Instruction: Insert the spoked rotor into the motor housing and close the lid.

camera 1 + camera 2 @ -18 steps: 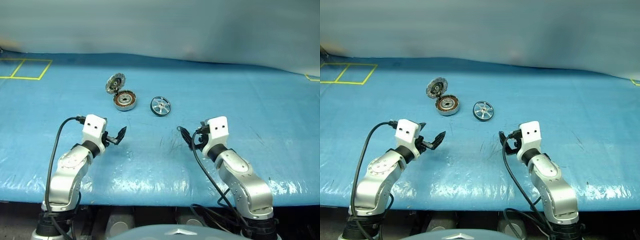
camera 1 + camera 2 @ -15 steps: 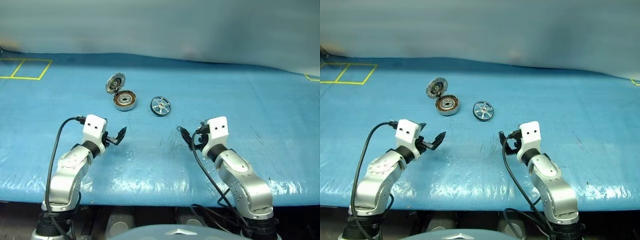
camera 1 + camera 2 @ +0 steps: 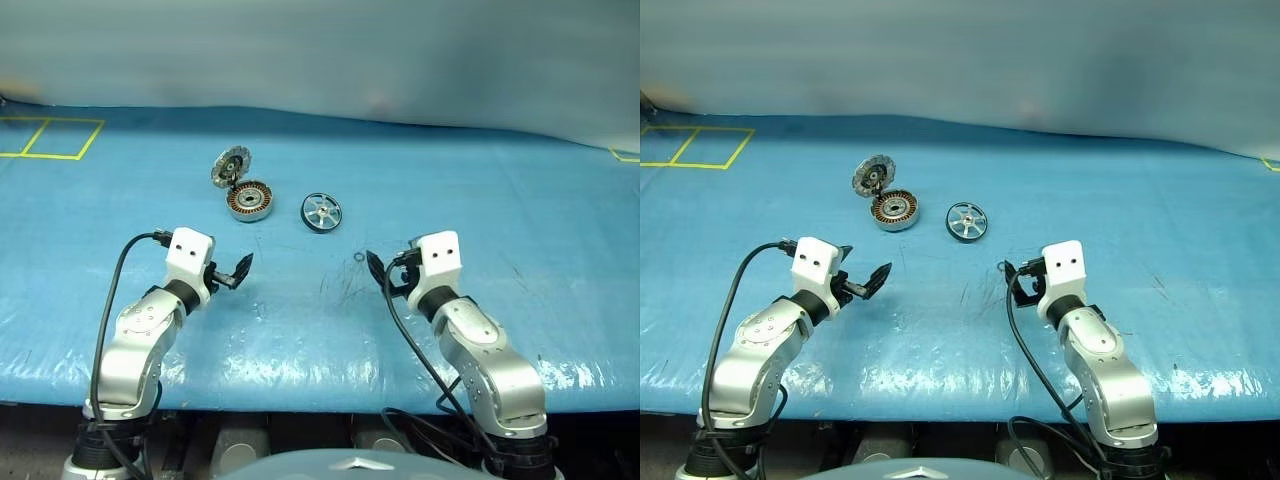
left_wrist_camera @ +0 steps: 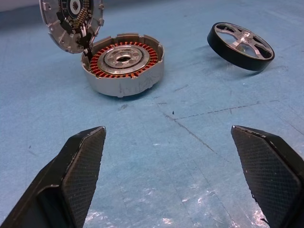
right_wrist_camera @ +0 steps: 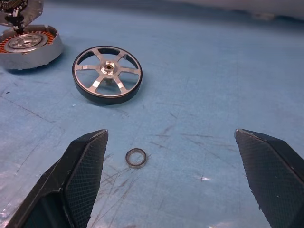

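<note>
Blue plastic sheeting covers the counter (image 3: 420, 190). Head views: the round grey metal motor housing (image 3: 249, 200), ringed inside with copper-brown coils, lies on the sheet with its round grey segmented lid (image 3: 231, 165) tilted up from its far edge. Just to its right, apart from it, lies the spoked rotor (image 3: 321, 212), a dark ring with silver spokes. The left claw (image 3: 229, 273) and right claw (image 3: 385, 275) hover over the nearer part of the sheet, both spread wide and empty, well short of the parts. A small dark ring (image 3: 358, 257) lies on the sheet just ahead of the right claw.

Left wrist view: two black fingers (image 4: 80, 166) stand far apart; beyond them sit the housing (image 4: 124, 64) with its raised lid (image 4: 71, 21), and the rotor (image 4: 241, 46), one edge lifted slightly.

Right wrist view: between the parted fingers (image 5: 83, 173) lies the small ring (image 5: 136, 157); farther off lies the rotor (image 5: 107, 74), with the housing (image 5: 29, 46) beside it.
</note>
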{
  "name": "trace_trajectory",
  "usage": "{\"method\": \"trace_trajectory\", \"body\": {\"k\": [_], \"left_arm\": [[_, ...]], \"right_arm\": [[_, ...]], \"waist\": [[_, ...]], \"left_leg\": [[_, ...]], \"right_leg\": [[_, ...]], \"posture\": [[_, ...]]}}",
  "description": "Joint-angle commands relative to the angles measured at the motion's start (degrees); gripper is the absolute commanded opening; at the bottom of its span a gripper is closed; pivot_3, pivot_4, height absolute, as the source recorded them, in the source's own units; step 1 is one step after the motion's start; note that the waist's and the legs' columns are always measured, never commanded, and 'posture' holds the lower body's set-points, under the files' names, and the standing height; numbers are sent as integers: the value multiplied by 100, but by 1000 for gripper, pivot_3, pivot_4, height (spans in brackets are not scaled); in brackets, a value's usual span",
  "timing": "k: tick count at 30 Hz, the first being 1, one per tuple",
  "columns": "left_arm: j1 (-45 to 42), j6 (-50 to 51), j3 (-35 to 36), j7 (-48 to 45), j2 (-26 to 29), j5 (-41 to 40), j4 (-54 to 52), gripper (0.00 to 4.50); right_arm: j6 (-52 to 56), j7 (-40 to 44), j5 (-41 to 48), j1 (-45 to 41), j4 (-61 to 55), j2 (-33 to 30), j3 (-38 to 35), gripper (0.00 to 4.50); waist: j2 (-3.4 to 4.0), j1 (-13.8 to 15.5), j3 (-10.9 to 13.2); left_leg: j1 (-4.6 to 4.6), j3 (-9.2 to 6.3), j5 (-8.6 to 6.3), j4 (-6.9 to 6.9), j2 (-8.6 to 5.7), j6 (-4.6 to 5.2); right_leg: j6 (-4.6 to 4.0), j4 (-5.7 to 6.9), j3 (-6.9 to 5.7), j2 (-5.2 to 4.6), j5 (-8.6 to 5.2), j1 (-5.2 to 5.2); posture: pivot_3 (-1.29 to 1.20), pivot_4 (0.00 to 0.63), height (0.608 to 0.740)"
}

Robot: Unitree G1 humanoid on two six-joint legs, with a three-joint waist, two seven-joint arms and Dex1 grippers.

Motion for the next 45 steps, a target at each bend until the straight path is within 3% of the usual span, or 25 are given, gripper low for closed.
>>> {"method": "trace_trajectory", "body": {"k": [1,14,19,23,28,35,41,45], "left_arm": [[-71,3,15,-18,26,-15,-32,4500],[-64,15,3,-42,24,-15,-50,4500],[-460,111,-262,-335,378,135,150,4500],[-1310,6,-907,-921,1133,626,667,4500],[-3262,453,-2244,-2212,2035,1457,2018,4500],[-5297,54,-3525,-3788,1879,2222,3956,4500],[-6609,-908,-4415,-4789,1266,3071,5864,4500],[-7179,-1279,-4606,-5067,835,3443,6906,4500]], "right_arm": [[-309,62,-87,-5,-54,-58,33,4482],[-71,646,220,123,-159,-287,276,4482],[-98,600,188,101,-110,-278,301,4482],[-156,557,150,43,-16,-236,364,4482],[-275,569,81,-86,168,-179,483,4482],[-378,577,-3,-193,301,-113,564,4482],[-411,654,-13,-249,389,-62,688,4482],[-420,724,-27,-264,423,-106,727,4482]], "waist": [[0,0,0],[0,1,0],[-1,14,0],[-2,4,1],[-8,2,10],[-5,-6,11],[-4,3,16],[-7,1,21]], "left_leg": [[0,0,0,0,0,0],[1,0,0,0,0,0],[1,0,0,0,0,0],[-1,1,1,6,-1,0],[-10,3,1,5,-1,1],[-67,-7,3,-8,0,3],[-78,-12,3,-10,0,4],[-81,-12,3,-3,0,4]], "right_leg": [[0,0,0,0,0,0],[0,0,0,0,0,1],[0,1,0,0,0,1],[0,3,1,0,0,-32],[1,5,1,2,1,-43],[33,10,0,14,20,-69],[38,8,0,19,14,-74],[39,8,0,19,14,-73]], "posture": [[0,150,740],[0,150,740],[0,150,740],[0,150,740],[0,150,740],[0,150,740],[0,150,740],[0,150,740]]}}
